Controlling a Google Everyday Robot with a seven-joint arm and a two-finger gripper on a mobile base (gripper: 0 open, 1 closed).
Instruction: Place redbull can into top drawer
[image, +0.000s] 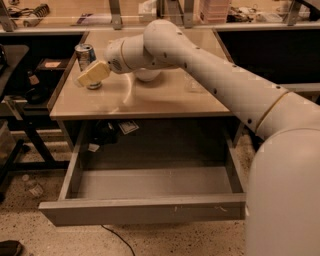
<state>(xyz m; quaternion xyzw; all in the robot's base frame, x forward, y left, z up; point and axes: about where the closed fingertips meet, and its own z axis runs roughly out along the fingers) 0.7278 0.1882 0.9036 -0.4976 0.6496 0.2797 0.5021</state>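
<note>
The slim silver-and-blue metal redbull can (85, 51) is standing upright at the far left corner of the beige table (165, 102), just behind the cream gripper (93, 74), which is hiding its middle. Spread or pinching, I cannot tell. The grey metal top drawer (145, 210) is gaping open below.

One view only, taken from above and in front of the beige table (165, 102), tilted down over the open top drawer (142, 210). The right foreground is filled by the arm (225, 85) (very near the lens). The gripper (92, 74) is framed at mid distance, upper left, against the redbull can (85, 51).
</note>
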